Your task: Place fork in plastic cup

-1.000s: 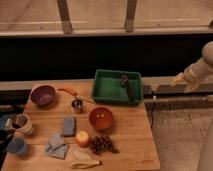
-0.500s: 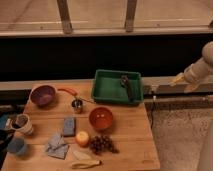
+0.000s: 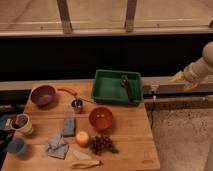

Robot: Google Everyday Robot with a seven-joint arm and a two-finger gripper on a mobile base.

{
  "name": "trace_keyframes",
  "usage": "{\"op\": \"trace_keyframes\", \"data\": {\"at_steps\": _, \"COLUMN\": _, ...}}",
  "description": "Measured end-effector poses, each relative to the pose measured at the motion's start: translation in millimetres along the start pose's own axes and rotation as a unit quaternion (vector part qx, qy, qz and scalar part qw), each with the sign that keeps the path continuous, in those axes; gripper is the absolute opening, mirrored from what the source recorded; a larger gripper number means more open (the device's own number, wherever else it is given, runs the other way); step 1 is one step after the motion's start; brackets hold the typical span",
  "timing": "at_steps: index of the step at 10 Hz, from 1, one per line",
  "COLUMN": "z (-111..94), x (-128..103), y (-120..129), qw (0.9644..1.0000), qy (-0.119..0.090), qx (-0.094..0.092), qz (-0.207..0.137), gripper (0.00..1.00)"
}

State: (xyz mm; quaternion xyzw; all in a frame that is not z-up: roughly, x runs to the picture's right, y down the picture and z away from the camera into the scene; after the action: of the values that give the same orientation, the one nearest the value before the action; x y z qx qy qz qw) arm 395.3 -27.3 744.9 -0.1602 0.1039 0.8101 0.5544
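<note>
The yellowish gripper (image 3: 179,78) is held off the right edge of the wooden table (image 3: 132,145), well apart from everything on it. It is open, though how far cannot be told, and nothing is seen to be held. The small round blue plastic cup (image 3: 16,146) is set at the front-left corner, across the whole table. A dark slim utensil (image 3: 127,87), possibly the fork, is laid in the green rectangular tray (image 3: 107,90), nearer the gripper, its length running front to back.

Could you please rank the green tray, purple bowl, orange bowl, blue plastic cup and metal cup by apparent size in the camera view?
1. green tray
2. purple bowl and orange bowl, too alike to rank
3. blue plastic cup
4. metal cup
The gripper hangs beyond the table, at right.
</note>
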Motion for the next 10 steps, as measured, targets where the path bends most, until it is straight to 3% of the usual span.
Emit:
{"op": "trace_keyframes", "data": {"at_steps": 2, "z": -8, "x": -17, "y": 30, "qw": 0.9971, "qy": -0.061, "qx": -0.009, "qz": -0.044, "gripper": 0.51}}
{"op": "trace_keyframes", "data": {"at_steps": 3, "z": -7, "x": -22, "y": 49, "qw": 0.9951, "qy": -0.070, "qx": -0.011, "qz": -0.069, "gripper": 0.51}}
{"op": "trace_keyframes", "data": {"at_steps": 6, "z": -3, "x": -26, "y": 117, "qw": 0.9870, "qy": -0.074, "qx": -0.023, "qz": -0.140, "gripper": 0.51}}
{"op": "trace_keyframes", "data": {"at_steps": 7, "z": -2, "x": -23, "y": 141, "qw": 0.9827, "qy": -0.070, "qx": -0.032, "qz": -0.169, "gripper": 0.51}}
{"op": "trace_keyframes", "data": {"at_steps": 8, "z": -1, "x": -14, "y": 165, "qw": 0.9760, "qy": -0.064, "qx": -0.041, "qz": -0.204, "gripper": 0.51}}
{"op": "trace_keyframes", "data": {"at_steps": 9, "z": -1, "x": -8, "y": 177, "qw": 0.9716, "qy": -0.061, "qx": -0.045, "qz": -0.224, "gripper": 0.51}}
{"op": "trace_keyframes", "data": {"at_steps": 10, "z": -2, "x": -8, "y": 177, "qw": 0.9714, "qy": -0.061, "qx": -0.046, "qz": -0.225, "gripper": 0.51}}
